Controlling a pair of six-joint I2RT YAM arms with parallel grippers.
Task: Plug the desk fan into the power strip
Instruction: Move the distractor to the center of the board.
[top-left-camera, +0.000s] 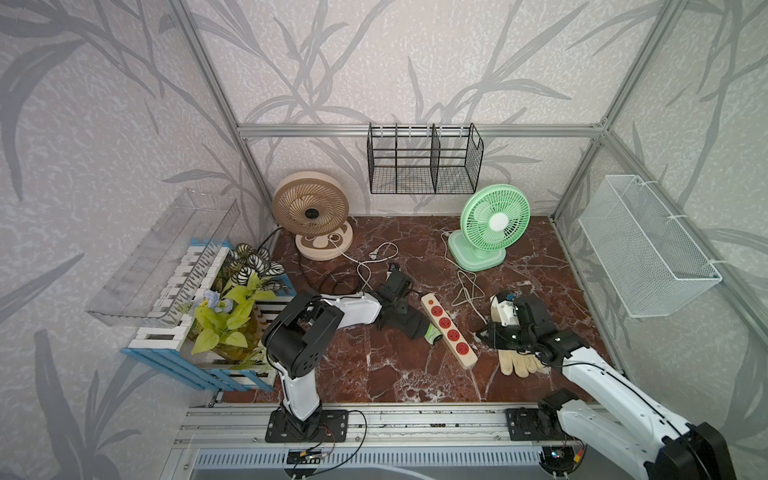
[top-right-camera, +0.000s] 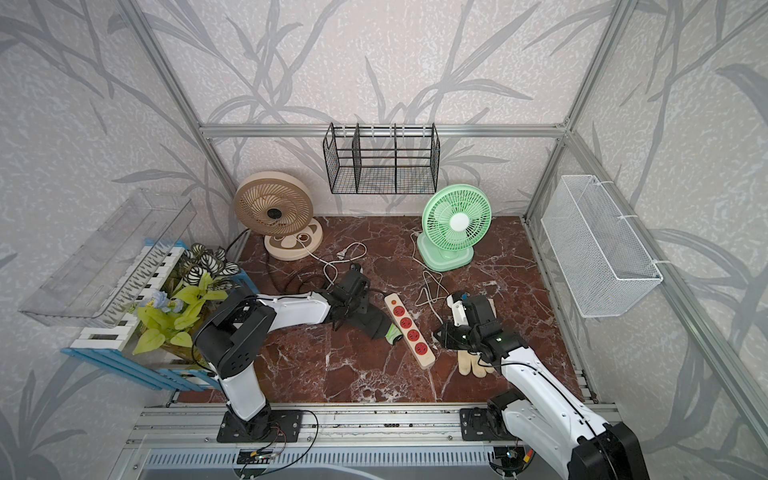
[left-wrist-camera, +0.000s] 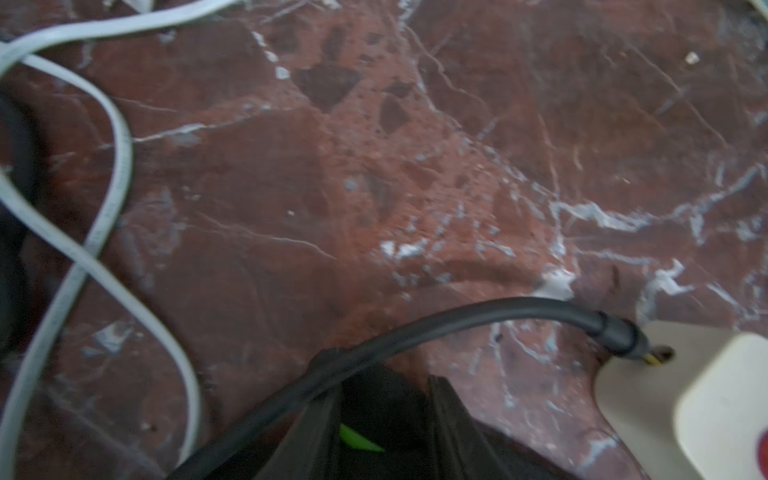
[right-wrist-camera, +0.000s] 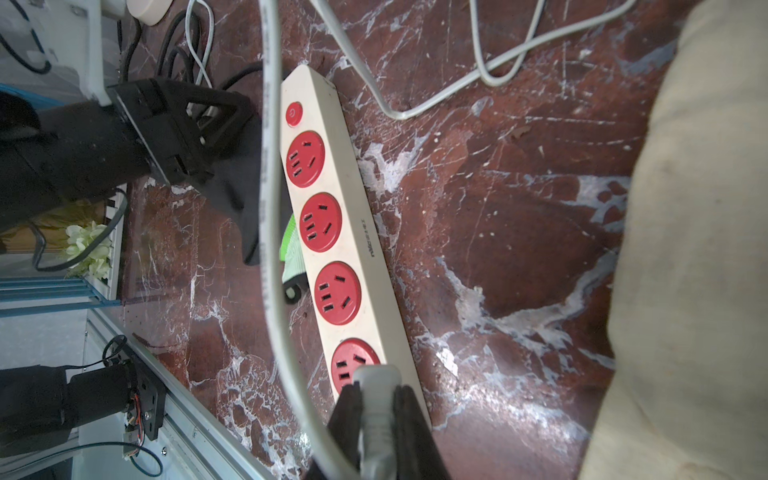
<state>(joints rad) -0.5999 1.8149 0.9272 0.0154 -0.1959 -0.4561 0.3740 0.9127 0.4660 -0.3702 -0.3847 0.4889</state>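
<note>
Pale wallpaper (top-left-camera: 415, 62) with grey leaf shapes covers the walls, edged by aluminium rails (top-left-camera: 303, 130). A black wire rack (top-left-camera: 424, 180) hangs on the back wall. Below the rack spreads the red-brown marble table (top-left-camera: 374, 365). Right of the rack hangs a white mesh basket (top-left-camera: 648, 249), and left of it a clear tray (top-left-camera: 166, 249).

Soft even light, faint shadows, left wrist view blurred

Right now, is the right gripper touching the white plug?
Touching. The right wrist view shows the right gripper clamped on both sides of the white plug.
</note>
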